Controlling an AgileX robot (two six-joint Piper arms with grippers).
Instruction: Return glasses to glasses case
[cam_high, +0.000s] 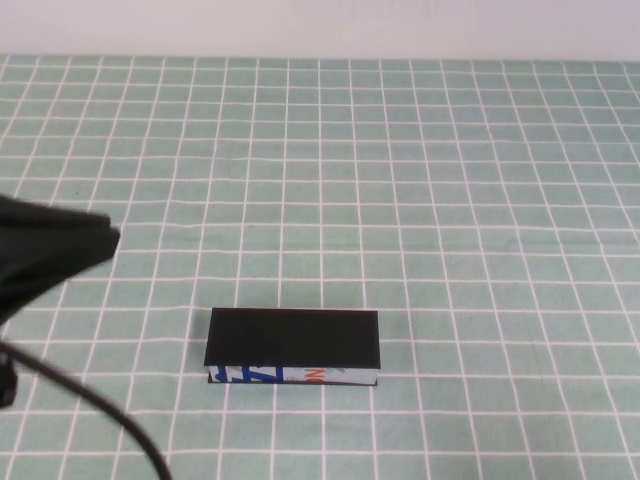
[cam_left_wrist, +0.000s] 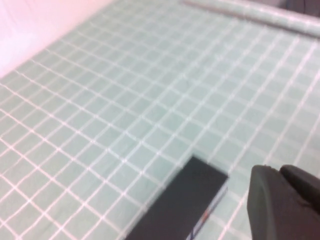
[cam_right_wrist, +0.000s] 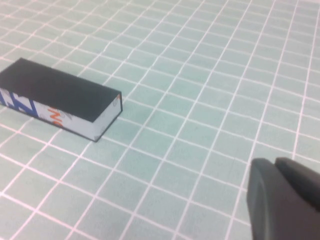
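Green checked cloth with white grid lines covers the whole surface (cam_high: 450, 200), and a pale wall runs along its far edge. That cloth fills nearly everything we see from above.

Next in size, we've got the left arm (cam_high: 45, 255), a black shape coming in from the left edge of the high view, with a dark cable (cam_high: 95, 405) trailing down toward the near edge. It sits well left of the case and does not touch it.

Now the glasses case (cam_high: 293, 346): a rectangular black box with a flat lid, lying shut on the cloth in the near middle of the surface, long side facing us. Its front edge is white with blue and orange print. We can't see the glasses anywhere; the lid is down, so what's inside is hidden from us.

Down to the small stuff. The left claw (cam_left_wrist: 285, 205) shows as a dark rounded mass in its own wrist camera, just beside one end of the case and not touching it; its jaws are shut on nothing. The right claw (cam_right_wrist: 285, 200) hangs above bare cloth, well apart from the case, and its jaws are pressed together on nothing.
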